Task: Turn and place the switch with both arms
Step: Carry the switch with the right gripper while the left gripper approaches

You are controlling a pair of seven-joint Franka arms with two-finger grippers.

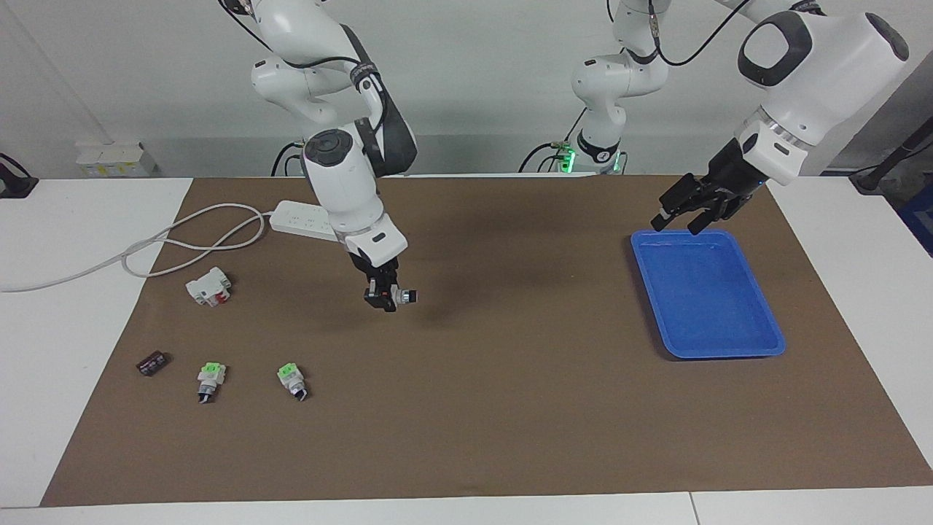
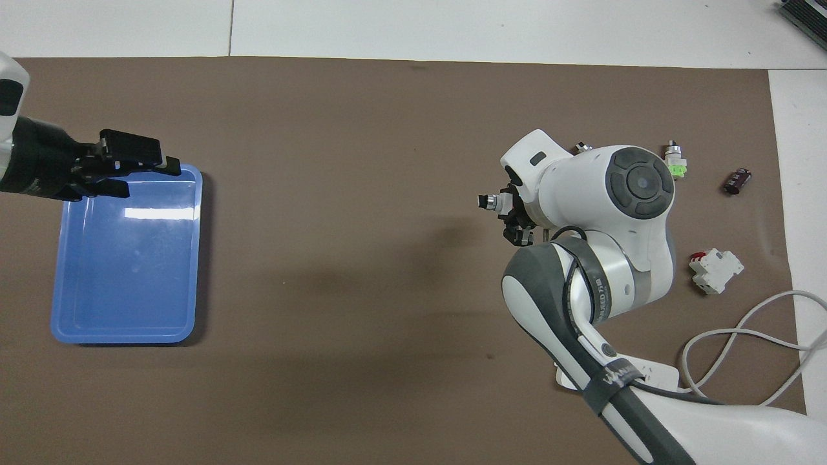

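White desk (image 1: 87,240) under brown mat (image 1: 481,408), white wall at back. Toward right arm's end: dark small part (image 1: 151,362), white block with red lever (image 1: 208,285), two green-topped switches (image 1: 211,380), power strip (image 1: 302,220). Right gripper (image 1: 384,295) raised over bare mat, jaws closed on switch (image 1: 402,296), knob end sticking out sideways. Blue tray (image 1: 769,321) toward left arm's end. Left gripper (image 1: 685,213) over tray's rim farthest from robots, jaws spread open, holding nothing.
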